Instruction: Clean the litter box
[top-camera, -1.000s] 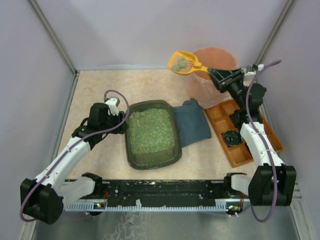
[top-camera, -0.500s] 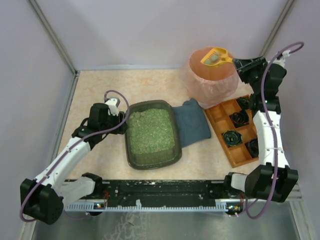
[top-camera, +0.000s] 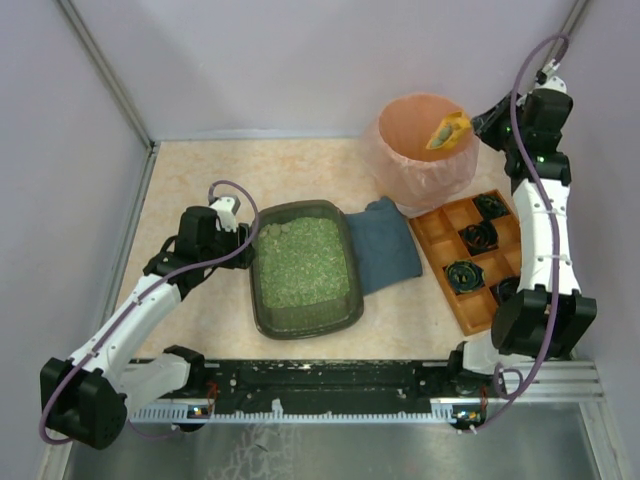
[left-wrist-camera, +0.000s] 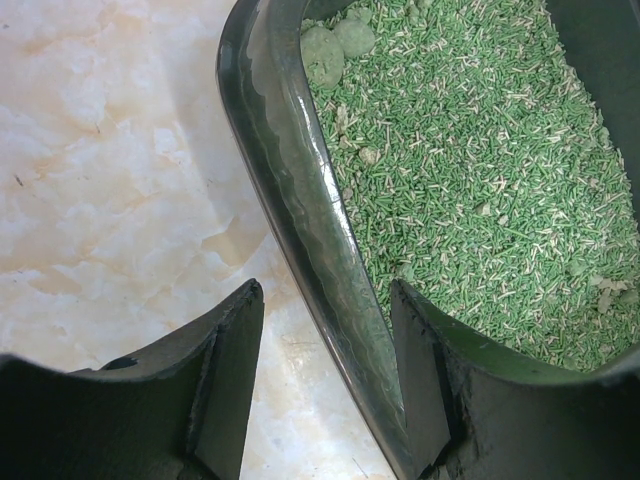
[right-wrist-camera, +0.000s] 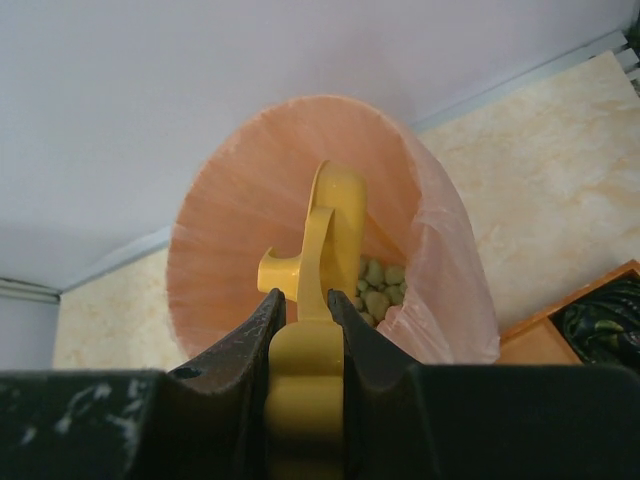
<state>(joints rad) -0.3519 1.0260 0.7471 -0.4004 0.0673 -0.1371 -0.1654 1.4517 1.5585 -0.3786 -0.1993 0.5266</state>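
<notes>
- Left pincer (left-wrist-camera: 325, 300) stands spread astride the rim of the litter box (left-wrist-camera: 290, 190), mid-table (top-camera: 200, 180); a few clumps (left-wrist-camera: 335, 45) lie in its green litter.
- Farther right, the right pincer (right-wrist-camera: 303, 310) pinches the yellow scoop (right-wrist-camera: 330, 220), tipped into the pink-lined bin (right-wrist-camera: 240, 190); dumped clumps (right-wrist-camera: 378, 290) lie inside. More scooping is probably needed.

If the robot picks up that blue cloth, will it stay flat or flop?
Probably flop: the blue cloth lies soft and uneven-edged beside the litter box. It looks thin, so likely light. Pushed, it would probably bunch up rather than slide.
</notes>
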